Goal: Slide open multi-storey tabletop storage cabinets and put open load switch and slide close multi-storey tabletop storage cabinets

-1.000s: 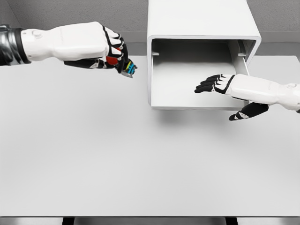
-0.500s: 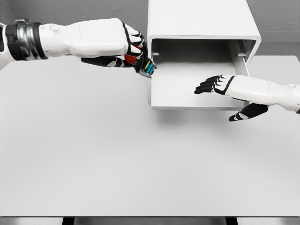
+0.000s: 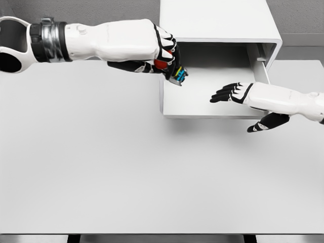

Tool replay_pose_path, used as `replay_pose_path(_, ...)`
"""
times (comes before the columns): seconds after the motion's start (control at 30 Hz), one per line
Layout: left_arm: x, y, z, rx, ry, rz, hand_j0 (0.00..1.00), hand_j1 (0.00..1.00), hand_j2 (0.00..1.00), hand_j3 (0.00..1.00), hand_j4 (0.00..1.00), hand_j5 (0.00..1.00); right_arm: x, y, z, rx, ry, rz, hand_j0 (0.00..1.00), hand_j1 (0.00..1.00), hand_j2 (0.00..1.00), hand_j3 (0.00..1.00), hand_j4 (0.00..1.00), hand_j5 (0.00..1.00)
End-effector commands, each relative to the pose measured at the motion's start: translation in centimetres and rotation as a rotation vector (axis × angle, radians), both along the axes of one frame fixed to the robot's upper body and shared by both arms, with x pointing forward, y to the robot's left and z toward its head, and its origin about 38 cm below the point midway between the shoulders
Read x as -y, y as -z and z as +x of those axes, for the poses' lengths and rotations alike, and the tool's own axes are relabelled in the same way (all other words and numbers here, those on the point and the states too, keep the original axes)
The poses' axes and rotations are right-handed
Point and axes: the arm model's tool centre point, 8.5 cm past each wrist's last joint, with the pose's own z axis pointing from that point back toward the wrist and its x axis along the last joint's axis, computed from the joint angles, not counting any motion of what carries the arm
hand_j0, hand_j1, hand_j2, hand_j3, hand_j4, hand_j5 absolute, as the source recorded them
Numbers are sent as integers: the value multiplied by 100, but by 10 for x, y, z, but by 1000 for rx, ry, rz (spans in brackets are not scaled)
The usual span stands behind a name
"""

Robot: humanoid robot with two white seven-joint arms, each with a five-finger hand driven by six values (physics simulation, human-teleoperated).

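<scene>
The white storage cabinet (image 3: 217, 20) stands at the back of the table with its drawer (image 3: 202, 109) slid out toward me. My left hand (image 3: 167, 58) is shut on the load switch (image 3: 179, 76), a small red, blue and yellow block, held just over the drawer's left wall. Over the drawer's right front part, my right hand (image 3: 233, 92) lies open, fingers spread flat and pointing left, its thumb (image 3: 260, 125) hanging below the drawer's front edge.
The white table (image 3: 126, 172) stretches wide in front of the cabinet. Its front edge runs along the bottom of the view.
My left hand has carried the load switch rightward, from left of the cabinet to over the drawer's left wall. The right hand has stayed in place.
</scene>
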Motion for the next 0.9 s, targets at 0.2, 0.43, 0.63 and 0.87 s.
replay_pose_path(0.2,32,8,16,-7,20,18,38,38,38,38,38,38,2,0,-1,-6,7,2,100,100,100,100,100,100)
replay_pose_path(0.43,36,14,28,-5,-1,38,38,38,38,38,38,38,2,1,-1,-6,6,0,100,100,100,100,100,100)
replay_pose_path(0.63,40,21,34,-11,-10,57,39,39,39,39,39,39,3,1,-1,-8,8,0,100,100,100,100,100,100)
replay_pose_path(0.87,46,20,36,-8,-7,56,39,39,39,39,39,39,2,0,-1,-5,8,1,100,100,100,100,100,100)
